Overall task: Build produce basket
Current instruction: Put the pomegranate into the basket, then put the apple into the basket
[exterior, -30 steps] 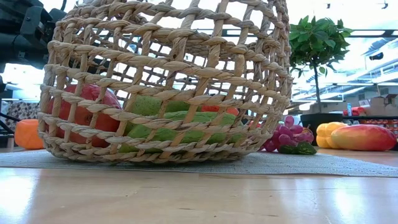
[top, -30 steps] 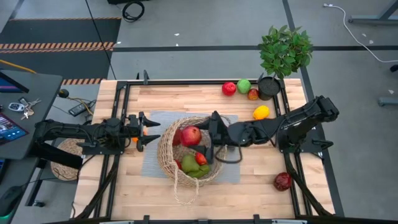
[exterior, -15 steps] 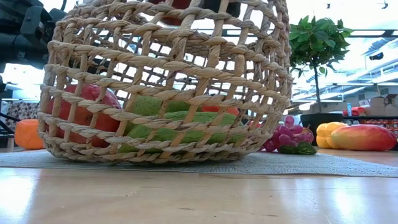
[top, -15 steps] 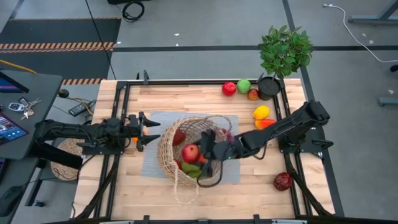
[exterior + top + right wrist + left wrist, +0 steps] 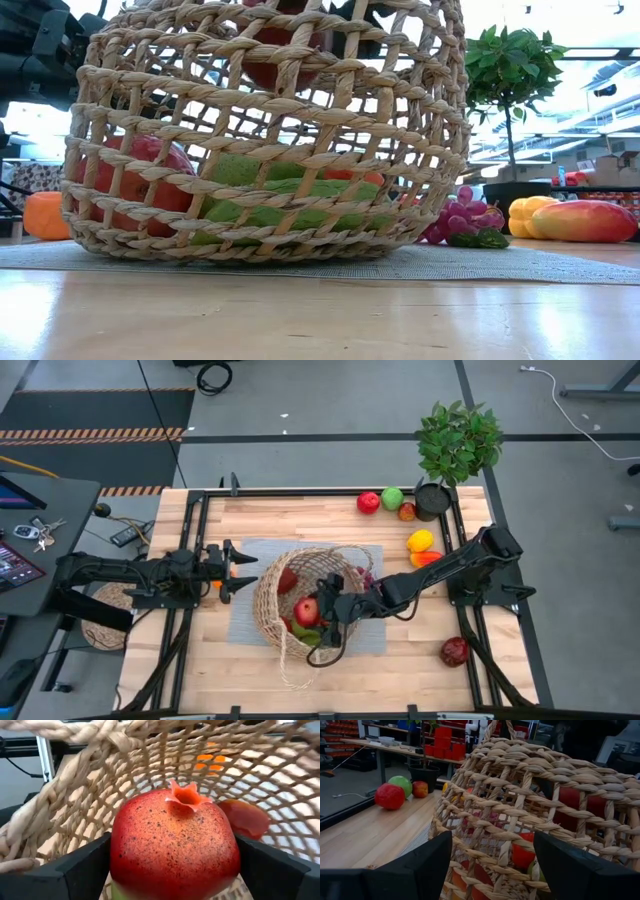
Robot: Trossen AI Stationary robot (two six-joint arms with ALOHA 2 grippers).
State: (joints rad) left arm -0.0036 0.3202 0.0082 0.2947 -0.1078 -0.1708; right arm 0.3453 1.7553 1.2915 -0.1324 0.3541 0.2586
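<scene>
The right claw (image 5: 318,612) reaches inside the basket (image 5: 268,600) and has a red pomegranate (image 5: 174,845) between its wide-open fingers, close to the woven wall, above the green produce (image 5: 290,200). The left claw (image 5: 243,571) waits released just outside the basket's rim, and more fruits (image 5: 381,500) lie well apart at the desk (image 5: 300,520) edge.

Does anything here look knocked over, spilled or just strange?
Nothing stands out. The basket stands upright on its grey mat, fruit lies inside, and the right gripper has a pomegranate between its open fingers just within the rim. Some of the remaining fruit is scattered near the potted plant.
</scene>
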